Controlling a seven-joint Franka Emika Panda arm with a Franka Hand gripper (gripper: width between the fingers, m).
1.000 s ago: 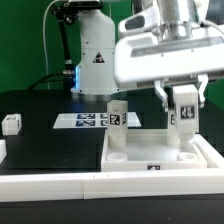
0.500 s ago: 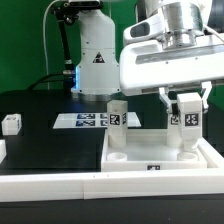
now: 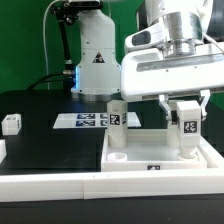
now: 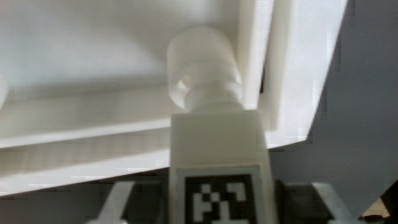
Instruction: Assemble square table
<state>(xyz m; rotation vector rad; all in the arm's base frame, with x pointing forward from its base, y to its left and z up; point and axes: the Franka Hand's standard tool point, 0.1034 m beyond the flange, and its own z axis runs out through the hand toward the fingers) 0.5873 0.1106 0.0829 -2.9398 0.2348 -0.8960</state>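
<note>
On the black surface [image 3: 45, 150], the tool [image 3: 186, 112] gripping a leg post [image 3: 187, 127] has lowered it into the square table's [image 3: 130, 166] corner socket [image 3: 188, 156], probably nearly seated.

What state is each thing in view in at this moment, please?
gripper: shut on the held leg.
held leg: upright over a tabletop corner.
standing leg: upright on another tabletop corner, free.
tabletop: lying flat on the worktop.
loose part: resting on the worktop, untouched.
</note>
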